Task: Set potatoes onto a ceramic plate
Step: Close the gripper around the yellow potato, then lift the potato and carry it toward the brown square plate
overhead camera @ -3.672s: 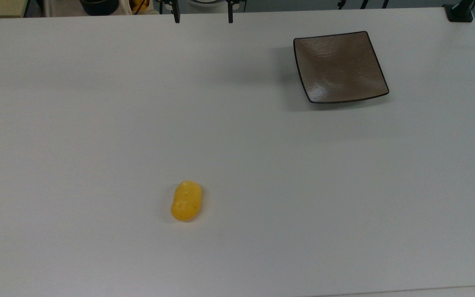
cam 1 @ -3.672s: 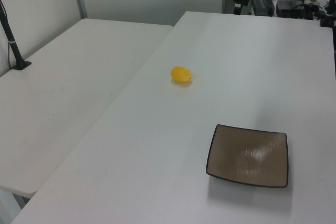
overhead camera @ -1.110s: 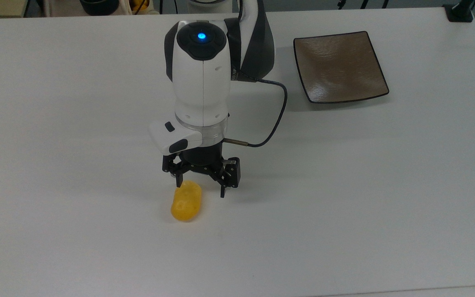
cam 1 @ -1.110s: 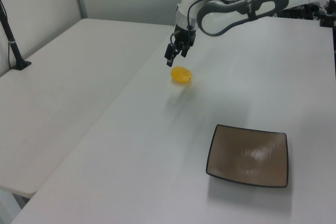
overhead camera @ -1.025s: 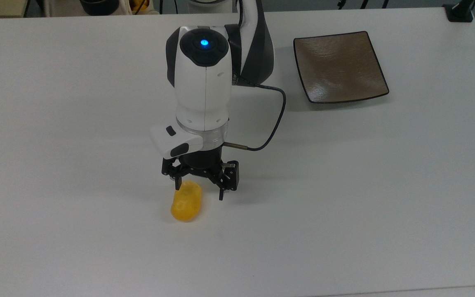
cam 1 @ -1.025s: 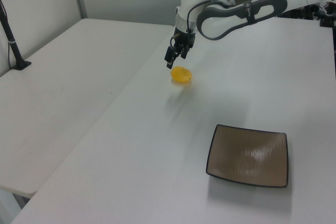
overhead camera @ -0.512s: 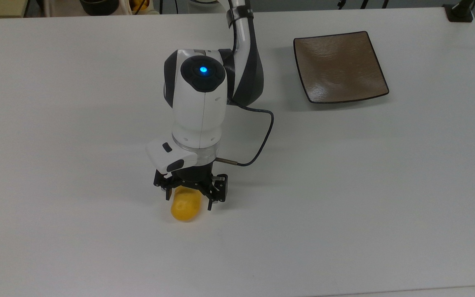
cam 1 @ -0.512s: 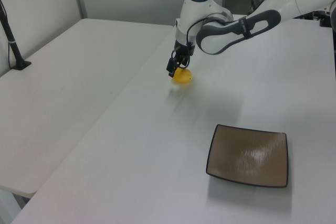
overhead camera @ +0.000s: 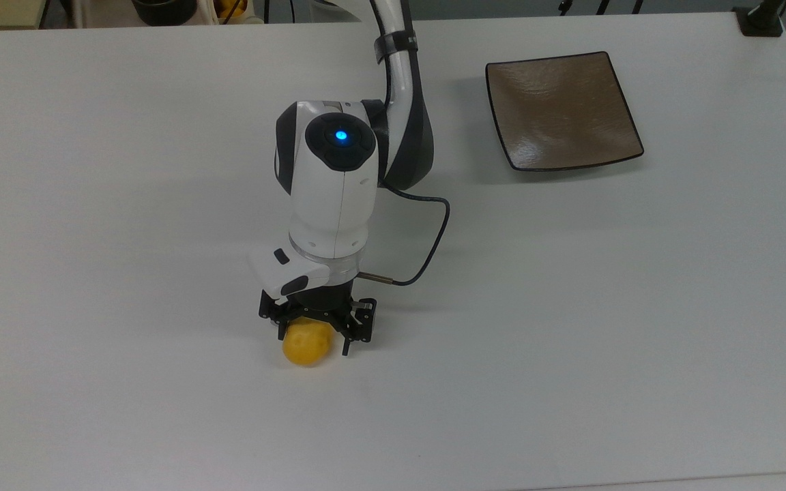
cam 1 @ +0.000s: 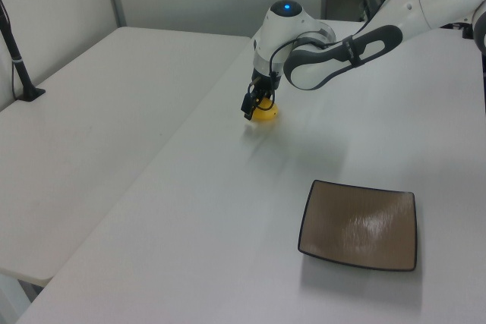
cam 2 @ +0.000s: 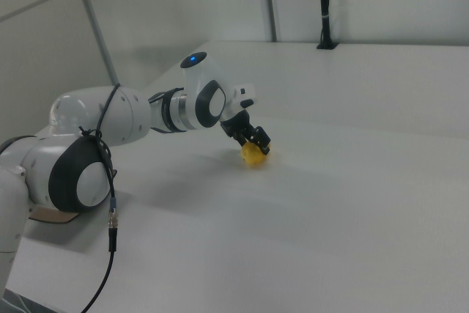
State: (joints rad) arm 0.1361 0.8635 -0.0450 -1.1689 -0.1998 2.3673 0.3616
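The end effector hangs directly over the potatoes, its fingers spread wide to either side of the lump and not yet closed on it. The potatoes lie on the white worktop, long axis running up-down in the top view, so the fingers span the short width. The ceramic plate sits well apart, toward the top view's upper right.

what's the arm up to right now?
The arm has its hand down over the potato, fingers open on either side of it, not closed yet. The potato sits on the table. The plate is bare, off toward the top view's upper right.
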